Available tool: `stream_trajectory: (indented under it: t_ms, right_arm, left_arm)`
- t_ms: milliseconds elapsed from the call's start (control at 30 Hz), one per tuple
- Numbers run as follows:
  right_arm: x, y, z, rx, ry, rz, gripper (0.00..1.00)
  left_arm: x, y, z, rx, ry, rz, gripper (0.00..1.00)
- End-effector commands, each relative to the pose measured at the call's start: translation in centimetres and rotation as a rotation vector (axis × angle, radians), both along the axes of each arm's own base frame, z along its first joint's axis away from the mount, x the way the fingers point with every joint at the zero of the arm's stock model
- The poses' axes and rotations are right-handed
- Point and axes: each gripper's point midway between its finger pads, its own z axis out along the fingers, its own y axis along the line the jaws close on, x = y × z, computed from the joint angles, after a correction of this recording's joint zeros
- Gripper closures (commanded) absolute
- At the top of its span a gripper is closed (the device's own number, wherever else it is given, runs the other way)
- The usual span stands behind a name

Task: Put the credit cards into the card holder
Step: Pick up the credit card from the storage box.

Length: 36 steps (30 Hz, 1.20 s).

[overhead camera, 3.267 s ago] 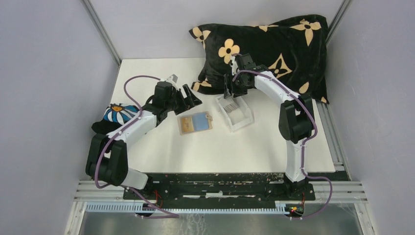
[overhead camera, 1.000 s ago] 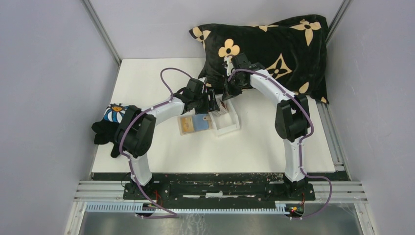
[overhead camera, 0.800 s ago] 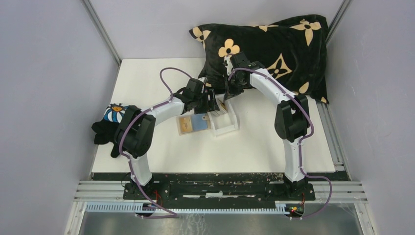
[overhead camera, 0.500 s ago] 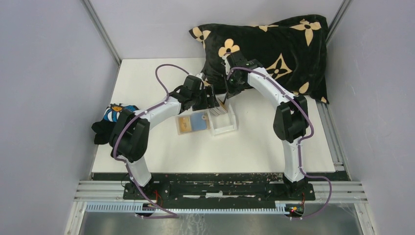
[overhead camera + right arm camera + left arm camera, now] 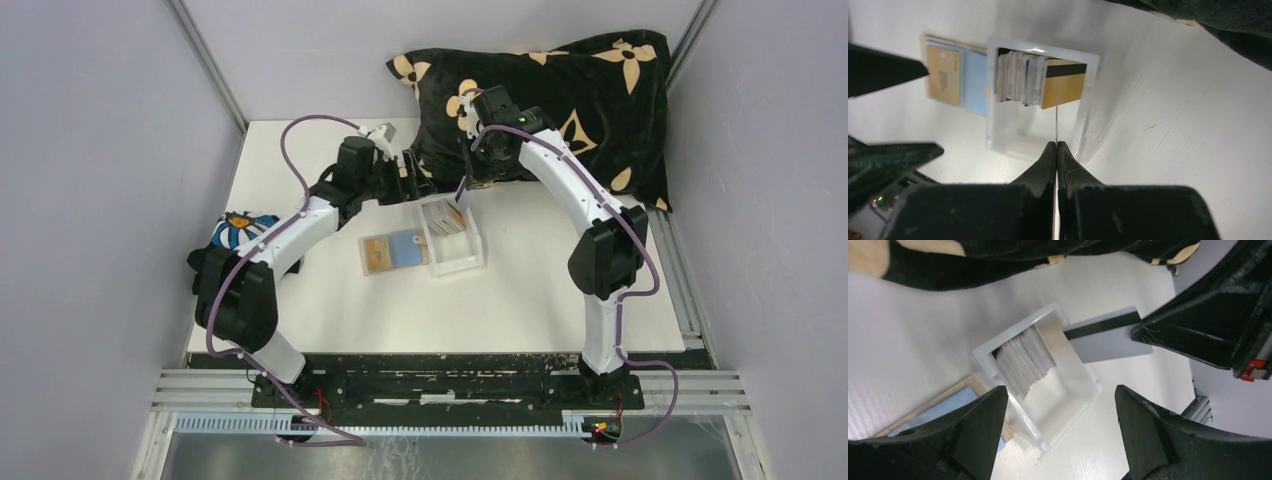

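Fingers (image 5: 1042, 167) of right gripper (image 5: 1056, 145) pinched together on a thin grey card (image 5: 1109, 340) with a black stripe. Card held on edge, up off the table, over far right corner of clear box (image 5: 1043, 49). Box holds a stack of cards (image 5: 1020, 80) standing at its far end, yellow one with black stripe (image 5: 1063, 86) on the right of the stack. Near half of the box is bare.

Left gripper (image 5: 1059, 390) has fingers wide apart, nothing between them, hanging just far-left of the box, near the held card but not touching it.

Card holder (image 5: 393, 252) lies flat on white table (image 5: 320, 310), just left of the box, tan and blue faces up. Box sits between held card and holder.

Black flowered pillow (image 5: 570, 90) fills far right, right behind the right gripper. Black cloth with a flower (image 5: 235, 235) at left table edge, under left arm.
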Motion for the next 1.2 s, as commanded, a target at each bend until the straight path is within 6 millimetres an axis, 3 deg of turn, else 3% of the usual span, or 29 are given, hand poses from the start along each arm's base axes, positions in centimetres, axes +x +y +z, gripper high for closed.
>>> stream_trajectory:
  t_ms: [0, 267, 433, 1000, 1167]
  right_arm:
    - [-2.7, 1.9, 6.2, 0.161, -0.037, 0.101, 0.99]
    - [-8.5, 5.1, 8.1, 0.392, 0.107, 0.279, 0.99]
    - [-10.2, 5.7, 7.5, 0.453, 0.167, 0.315, 0.99]
    - [-10.8, 7.1, 7.4, 0.586, 0.246, 0.339, 0.99]
    - [-10.7, 7.5, 7.3, 0.613, 0.267, 0.345, 0.99]
  left_arm:
    - [-0.7, 0.6, 3.4, -0.141, -0.101, -0.157, 0.14]
    - [-4.4, 0.1, 4.5, -0.276, -0.140, -0.414, 0.15]
    - [-6.5, -0.4, 4.9, -0.350, -0.127, -0.520, 0.15]
    - [-9.8, 0.3, 4.1, -0.430, -0.067, -0.610, 0.24]
    - [-10.2, 0.2, 4.2, -0.452, -0.053, -0.632, 0.33]
